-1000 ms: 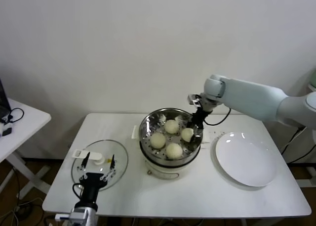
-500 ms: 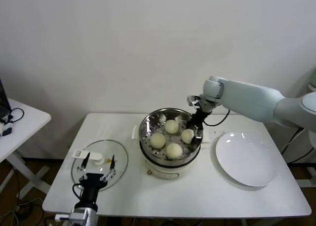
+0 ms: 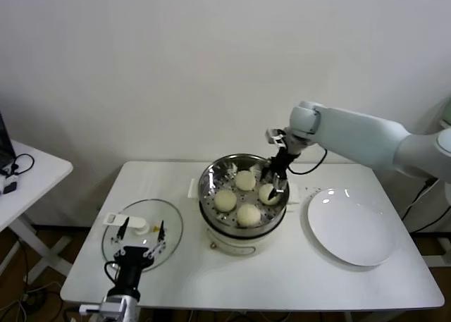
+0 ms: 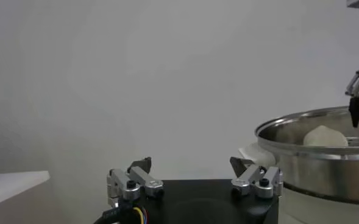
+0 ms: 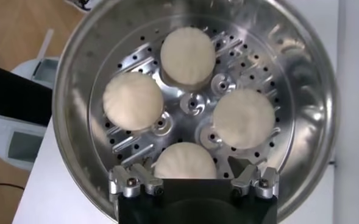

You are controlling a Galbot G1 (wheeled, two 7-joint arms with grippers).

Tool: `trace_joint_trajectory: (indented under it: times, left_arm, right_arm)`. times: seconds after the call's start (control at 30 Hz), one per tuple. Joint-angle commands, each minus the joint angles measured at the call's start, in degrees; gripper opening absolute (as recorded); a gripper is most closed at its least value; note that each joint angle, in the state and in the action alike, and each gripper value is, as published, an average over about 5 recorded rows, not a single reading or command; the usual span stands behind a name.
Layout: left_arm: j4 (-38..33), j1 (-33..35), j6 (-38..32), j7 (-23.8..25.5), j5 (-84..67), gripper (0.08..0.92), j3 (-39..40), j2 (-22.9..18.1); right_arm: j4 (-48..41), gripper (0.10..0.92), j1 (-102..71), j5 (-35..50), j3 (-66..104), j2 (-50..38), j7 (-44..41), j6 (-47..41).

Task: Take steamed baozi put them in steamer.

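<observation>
- Nearest the robot, the left tool is hovering well above the front left edge of the worktop, fingers spread wide and holding nothing.
- Just beyond it, the glass lid with its white handle is lying flat on the worktop, left of the cooker.
- Over on the right, the white plate is resting bare beside the cooker base.
- In the middle, the steel steamer is sitting on top of that cream base, and all four buns are lying inside on the perforated floor: front bun, left bun, back bun and right bun.
- In the right wrist view the buns are forming a ring around the centre stud, each one apart from its neighbours.
- Farthest back, the right tool is hanging over the steamer's right rim, directly above the right bun, fingers parted and gripping nothing.
- The right arm is reaching in from the far right, above the plate.
</observation>
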Motion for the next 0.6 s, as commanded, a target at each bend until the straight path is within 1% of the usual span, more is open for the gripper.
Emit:
trace_joint_trajectory:
  times: [0.03, 0.13, 0.2, 0.37, 0.5, 0.6]
  left_arm:
    - [0.06, 0.00, -0.10, 0.00, -0.02, 0.823, -0.06, -0.04]
    - [0.00, 0.00, -0.07, -0.03, 0.03, 0.823, -0.04, -0.02]
    - [-0.19, 0.11, 0.01, -0.07, 0.05, 0.823, 0.02, -0.02]
    - [-0.44, 0.02, -0.07, -0.28, -0.20, 0.823, -0.25, -0.06]
    - [-1.13, 0.48, 0.21, -0.55, -1.39, 0.823, -0.61, -0.02]
    - [-1.80, 1.52, 0.12, -0.43, -1.70, 0.823, -0.57, 0.21]
  right_arm:
    - [3.90, 0.823, 3.68, 2.48, 2.33, -4.19, -0.36, 0.23]
    - [6.64, 0.823, 4.19, 2.73, 4.34, -7.59, 0.67, 0.91]
    - [8.76, 0.823, 3.78, 2.63, 6.28, -10.17, 2.86, 2.39]
    - [14.67, 0.823, -0.90, 1.82, 14.87, -17.97, 16.23, 7.77]
    - [22.51, 0.823, -6.78, 0.16, 21.50, -26.53, 28.08, 9.27]
    - [27.84, 0.823, -16.71, -1.41, 31.67, -32.39, 32.86, 9.36]
